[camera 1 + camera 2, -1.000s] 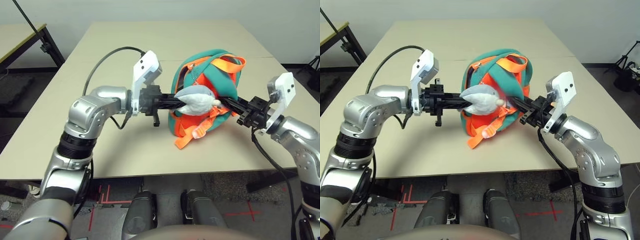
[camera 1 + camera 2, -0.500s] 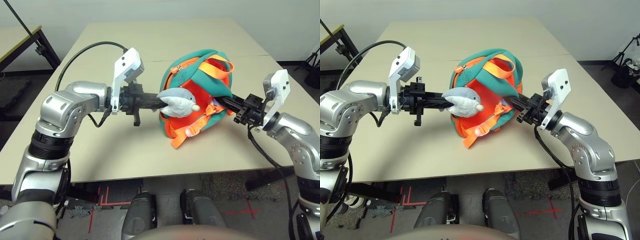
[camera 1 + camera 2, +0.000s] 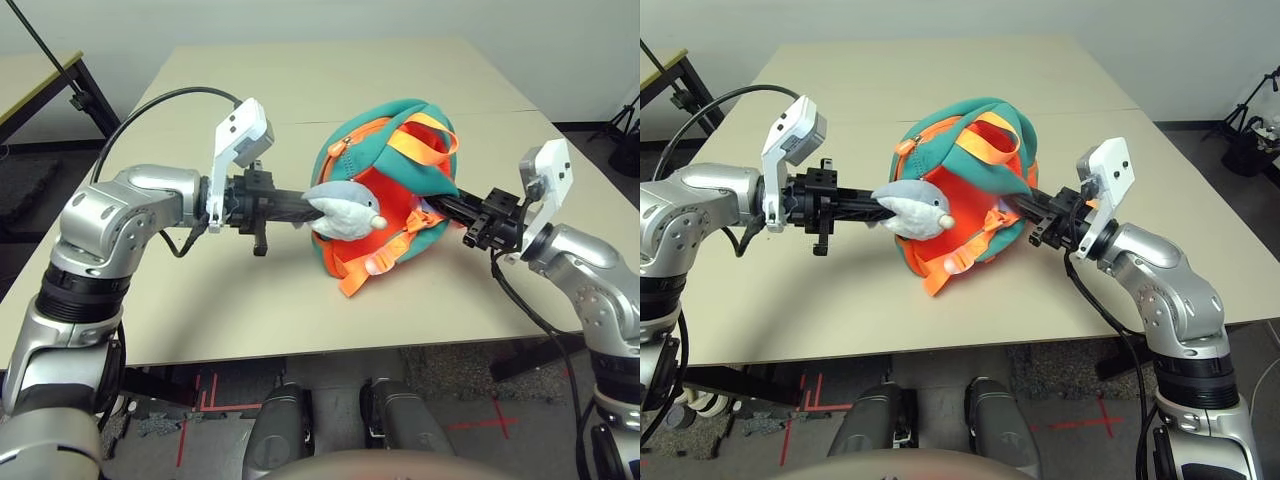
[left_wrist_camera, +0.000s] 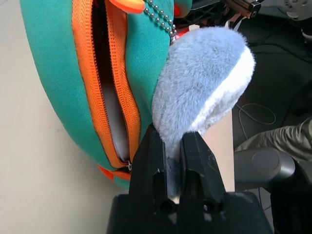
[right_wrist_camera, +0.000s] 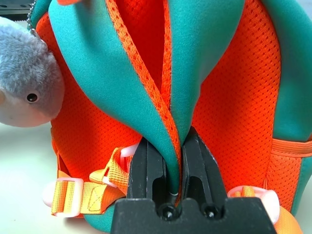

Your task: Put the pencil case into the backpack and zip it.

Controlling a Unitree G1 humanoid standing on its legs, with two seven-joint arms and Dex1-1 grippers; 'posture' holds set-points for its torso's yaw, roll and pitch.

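Above the bench (image 3: 230, 300), I clamp the plush charm (image 4: 200, 83) in my left fingers (image 4: 146, 170) and a fold of the bag's teal fabric in my right (image 5: 178, 151), presumably steadying the backpack (image 3: 395, 155) for zipping.

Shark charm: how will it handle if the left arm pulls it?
The plush shark looks soft and squashy: its fuzzy body pinches narrow between the left gripper's fingers. Probably light and low-slip given the fur. Its bead chain would likely tug the backpack along.
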